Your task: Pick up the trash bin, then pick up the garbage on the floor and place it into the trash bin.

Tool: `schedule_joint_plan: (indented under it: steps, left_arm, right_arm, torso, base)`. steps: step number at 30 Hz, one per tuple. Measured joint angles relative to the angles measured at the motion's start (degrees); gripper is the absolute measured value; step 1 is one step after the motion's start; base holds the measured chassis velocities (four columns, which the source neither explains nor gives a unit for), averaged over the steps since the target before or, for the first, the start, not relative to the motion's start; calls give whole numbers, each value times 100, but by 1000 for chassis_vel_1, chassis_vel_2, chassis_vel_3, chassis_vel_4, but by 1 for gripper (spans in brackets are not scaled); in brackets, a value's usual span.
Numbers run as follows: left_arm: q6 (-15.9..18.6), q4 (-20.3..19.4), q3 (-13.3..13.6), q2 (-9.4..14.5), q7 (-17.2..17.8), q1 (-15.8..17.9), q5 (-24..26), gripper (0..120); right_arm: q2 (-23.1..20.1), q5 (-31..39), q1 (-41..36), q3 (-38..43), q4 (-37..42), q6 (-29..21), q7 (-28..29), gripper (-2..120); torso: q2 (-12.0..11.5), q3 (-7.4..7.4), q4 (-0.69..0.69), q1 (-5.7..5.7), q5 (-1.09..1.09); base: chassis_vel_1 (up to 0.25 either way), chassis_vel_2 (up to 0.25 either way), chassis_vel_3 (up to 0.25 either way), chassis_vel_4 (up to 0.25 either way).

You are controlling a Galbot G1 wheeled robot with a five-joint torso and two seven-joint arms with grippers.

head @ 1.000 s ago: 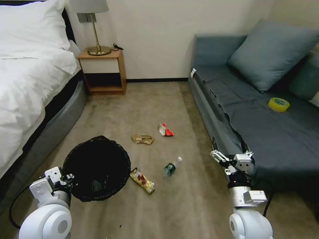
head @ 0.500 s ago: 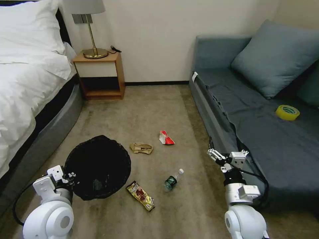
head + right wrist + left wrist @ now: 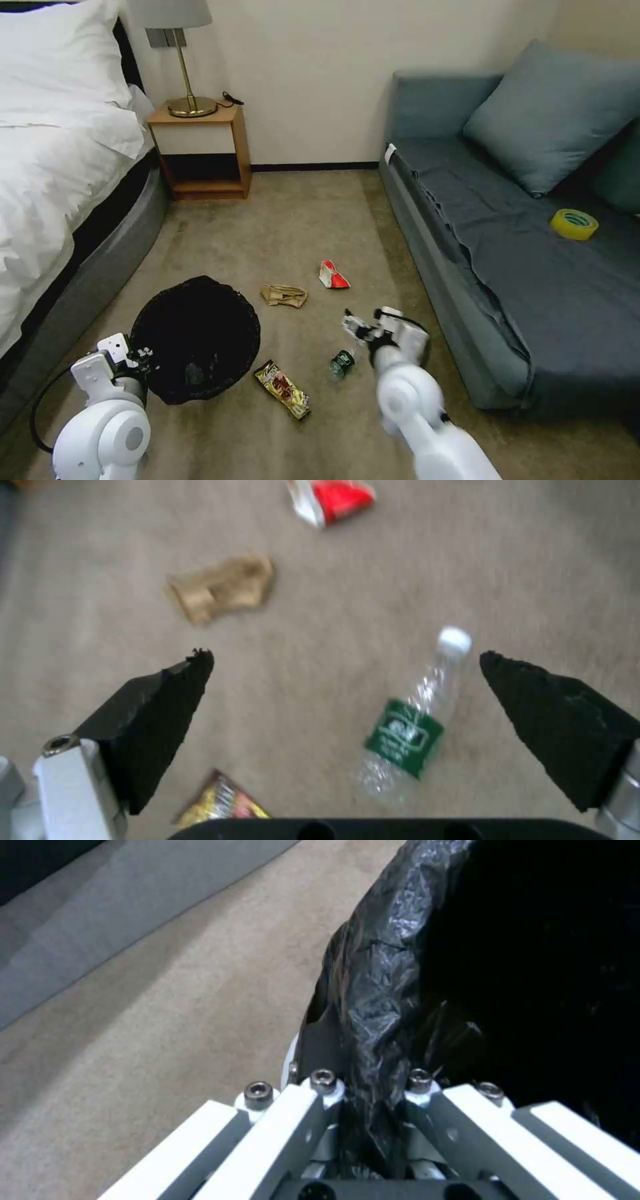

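Note:
The trash bin [image 3: 200,285], round and lined with a crinkly black bag [image 3: 380,990], is at the lower left of the head view. My left gripper [image 3: 137,355] [image 3: 370,1090] is shut on its near rim. Garbage lies on the carpet: a green-labelled clear bottle [image 3: 341,363] [image 3: 407,730], a yellow-brown snack wrapper [image 3: 283,390] [image 3: 220,805], crumpled tan paper [image 3: 285,295] [image 3: 223,587] and a red-white packet [image 3: 333,277] [image 3: 330,497]. My right gripper [image 3: 353,327] [image 3: 347,657] hangs open just above the bottle, nothing between its fingers.
A white bed [image 3: 53,167] lines the left side. A wooden nightstand [image 3: 200,147] with a lamp stands against the far wall. A grey-blue sofa [image 3: 533,280] fills the right, with a yellow tape roll [image 3: 574,224] on its seat. Open carpet lies between them.
My right arm has swung left, away from the sofa's edge, and now reaches out over the bottle. The left gripper has stayed on the bin's rim. The camera shifted slightly early on.

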State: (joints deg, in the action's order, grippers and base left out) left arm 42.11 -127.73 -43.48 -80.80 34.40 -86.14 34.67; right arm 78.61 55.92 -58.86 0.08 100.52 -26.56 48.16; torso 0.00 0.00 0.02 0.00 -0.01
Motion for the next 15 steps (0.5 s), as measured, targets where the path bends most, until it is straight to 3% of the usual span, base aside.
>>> schedule_joint_plan:
  steps: [10,11,15]
  left_arm:
    - [-93,16,-48,-136,-64,-79,-159,3]
    - [-115,-9,-106,-155,-72,-107,-172,3]
    - [-144,-73,-165,-172,-84,-162,-186,3]
  right_arm:
    - [192,-103,570,-567,-1607,-118,182,100]
    - [308,-252,739,-679,-2096,-98,127,100]
    - [476,-465,1007,-734,-2692,31,-19,100]
  torso:
    - [0,0,-2,0,0]
    - [0,0,-2,0,0]
    - [0,0,-1,0,0]
  base:
    - [0,0,0,0]
    - [0,0,0,0]
    - [0,0,0,0]
